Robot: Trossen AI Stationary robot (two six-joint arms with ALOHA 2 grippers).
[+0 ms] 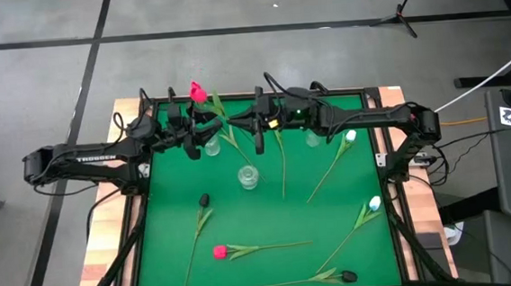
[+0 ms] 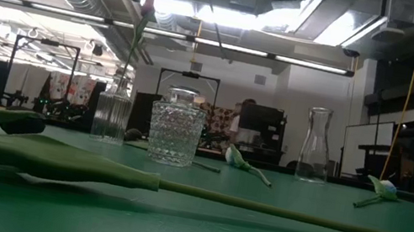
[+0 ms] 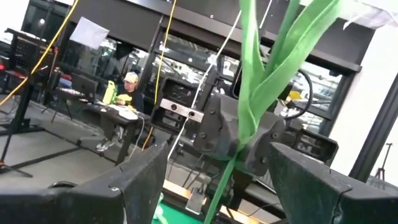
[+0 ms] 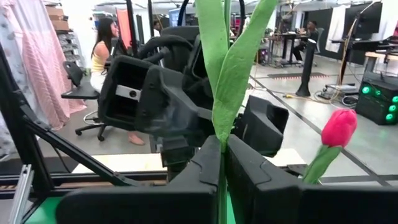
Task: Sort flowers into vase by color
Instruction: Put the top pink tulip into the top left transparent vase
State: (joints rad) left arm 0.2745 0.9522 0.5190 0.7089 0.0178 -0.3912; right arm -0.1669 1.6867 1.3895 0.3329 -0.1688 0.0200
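A pink tulip (image 2: pixel 147 7) stands upright with its stem in the ribbed glass vase (image 2: pixel 112 108) near the table's far left; its head (image 1: pixel 198 93) shows by both grippers. My right gripper (image 4: pixel 222 146) is shut on a green stem with two long leaves (image 4: pixel 229 81). That stem's head is out of the wrist views, so I cannot tell whether the pink head (image 4: pixel 339 127) beside it belongs to it. My left gripper (image 3: pixel 217 158) faces the right gripper, open, one finger on each side of the same stem (image 3: pixel 231 155), apart from it. My right gripper pinches the green stem (image 4: pixel 221 140) just below where the two leaves branch off. The fingers come level from the table's right and lie across the stem. The stem stands upright in the hold, leaves rising above the fingers. Its lower end is out of the wrist views.
A cut-glass jar (image 1: pixel 248 177) and a clear carafe (image 1: pixel 312 139) stand on the green mat. Tulips lie flat there: one pink (image 1: pixel 220 251), two black (image 1: pixel 204 201) (image 1: pixel 348 276), two white (image 1: pixel 352 136) (image 1: pixel 374 204), and two stems with their heads hidden from above. People sit in the room beyond.
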